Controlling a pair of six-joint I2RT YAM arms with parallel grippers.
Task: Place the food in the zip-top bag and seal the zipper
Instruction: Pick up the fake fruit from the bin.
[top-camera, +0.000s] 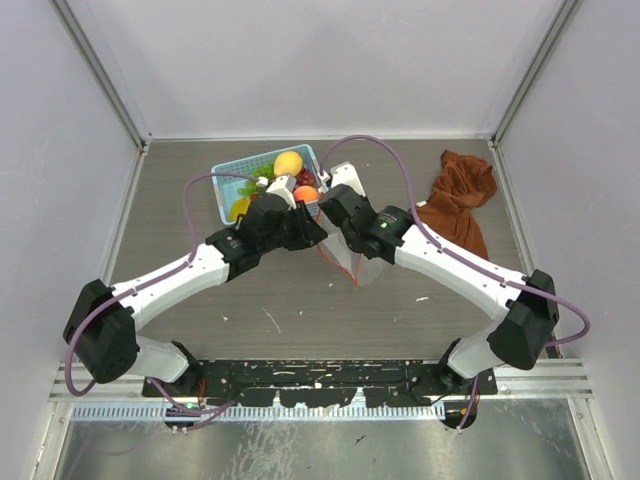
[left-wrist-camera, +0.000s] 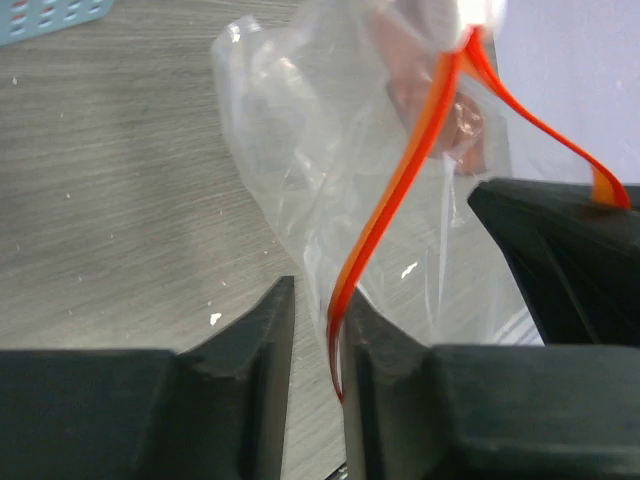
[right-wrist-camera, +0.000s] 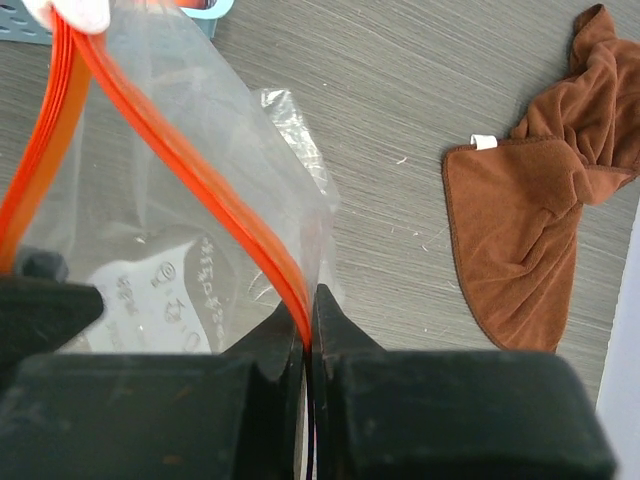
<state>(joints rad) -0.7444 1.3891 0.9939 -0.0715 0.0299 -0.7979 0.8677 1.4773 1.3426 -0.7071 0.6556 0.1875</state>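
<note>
Well, the grey bench (top-camera: 300, 320) carries everything, and both arms reach in over its middle until their wrists nearly meet. A rust-brown cloth (top-camera: 460, 200) lies crumpled well off to the right. At the far side sits the light-blue basket (top-camera: 240, 162), with the food (top-camera: 288, 162) heaped inside it. The clear zip-top bag (top-camera: 345, 255) hangs between the two tools, just this side of the basket. The right tool (right-wrist-camera: 308, 300) is pinched tight on the zipper (right-wrist-camera: 200, 172). The left tool (left-wrist-camera: 318, 300) stands narrowly apart, the strip running down the gap against one finger, not clamped.
</note>
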